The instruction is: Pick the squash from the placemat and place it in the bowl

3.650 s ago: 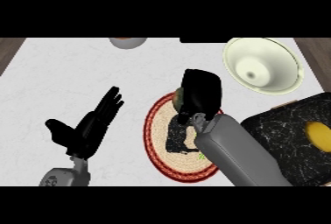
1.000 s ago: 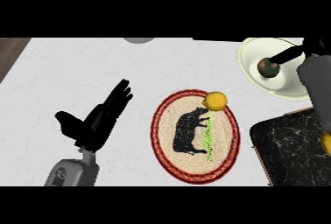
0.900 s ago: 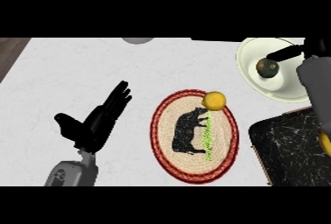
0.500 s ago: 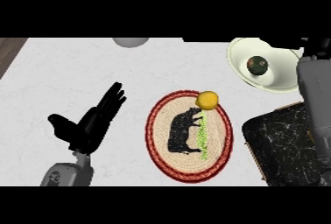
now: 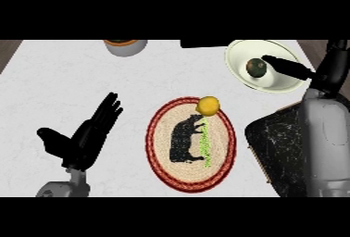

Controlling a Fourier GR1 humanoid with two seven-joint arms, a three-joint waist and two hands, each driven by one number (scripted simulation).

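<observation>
Dark squash (image 5: 256,67) (one) in bowl (image 5: 268,86); right hand (image 5: 290,66) fingers straight; left hand (image 5: 85,134) spread.

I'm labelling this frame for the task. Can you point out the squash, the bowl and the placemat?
squash (image 5: 256,67), head view, its dark top.
bowl (image 5: 237,52), head view, pale left rim.
placemat (image 5: 159,155), head view, red woven border at left.

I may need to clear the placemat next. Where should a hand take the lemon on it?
Come from above and close around the lemon's round middle. It sits alone on the top edge of the placemat, free on every side. The right hand over the bowl looks nearer than the resting left hand.
</observation>
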